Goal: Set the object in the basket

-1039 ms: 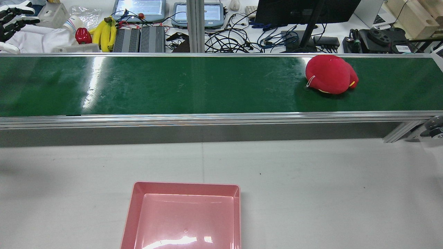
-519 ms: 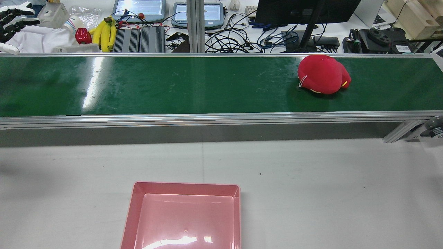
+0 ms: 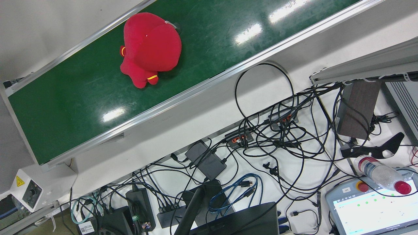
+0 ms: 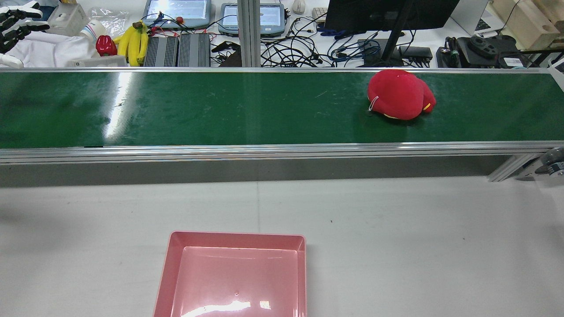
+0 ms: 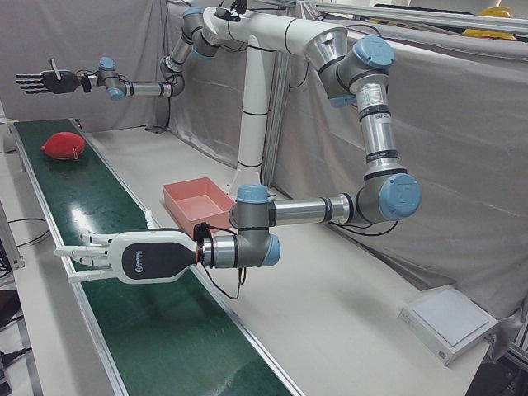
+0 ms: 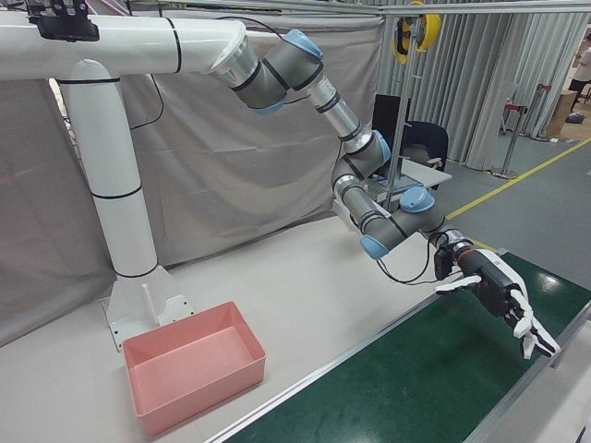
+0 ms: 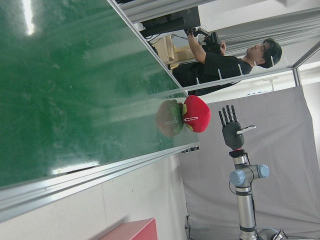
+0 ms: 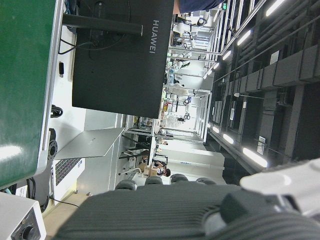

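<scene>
A red plush toy (image 4: 398,94) lies on the green conveyor belt (image 4: 220,110), towards its right end; it also shows in the front view (image 3: 150,45) and the left-front view (image 5: 63,145). The pink basket (image 4: 233,237) stands empty on the grey table, near the front edge. My left hand (image 5: 124,256) is open, fingers spread, and hovers over the belt's left part, far from the toy; the right-front view (image 6: 494,291) shows it too. My right hand (image 5: 41,81) is open, held high above the belt beyond the toy, and holds nothing.
Behind the belt is a desk with tangled cables, a monitor, tablets and bananas (image 4: 134,42). A person (image 7: 220,65) sits on that side. A white flat box (image 5: 450,322) lies on the table's near corner. The arms' white pedestal (image 6: 125,231) stands behind the basket.
The red plush toy has travelled left along the belt in the rear view. The left hand and the basket have stayed where they were.
</scene>
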